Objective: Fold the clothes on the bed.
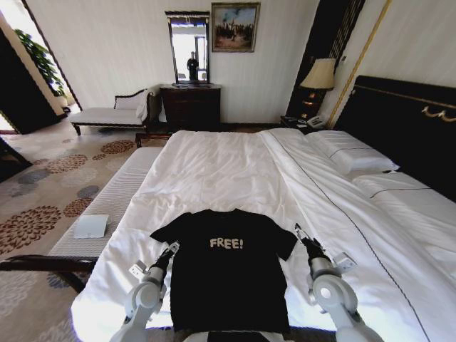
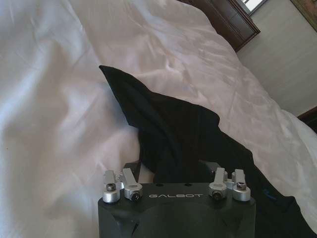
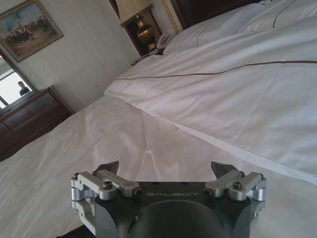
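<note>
A: Where does the shirt sit?

B: The black T-shirt [image 1: 228, 274] lies flat, front up, on the near end of the bed [image 1: 214, 171], white "FREE!" across the chest, collar pointing away, sleeves spread. Its hem is in view just above the lower edge of the head view. The cloth looks soft and matte; in the left wrist view its sleeve [image 2: 136, 99] comes to a creased point against the rumpled white duvet.

A: And the grippers?

B: The left gripper [image 1: 171, 249] is at the shirt's left sleeve, its fingers apart with the sleeve's edge between them, though the contact itself is hidden under the dark wrist housing. The right gripper [image 1: 301, 237] hovers just beside the right sleeve, over bare sheet, its wedge-shaped fingers [image 3: 223, 171] wide apart.

A: Beyond that?

B: Smooth white pillows [image 1: 353, 151] rest against a dark gold-trimmed headboard [image 1: 406, 121]. A pale ribbed bench [image 1: 114, 199] runs alongside the bed's left edge, carrying a flat white rectangle [image 1: 91, 226]; what it is I cannot tell. Farther off stand a dark wood dresser [image 1: 191, 107], a mirror [image 1: 189, 48] and a framed painting [image 1: 234, 27].
</note>
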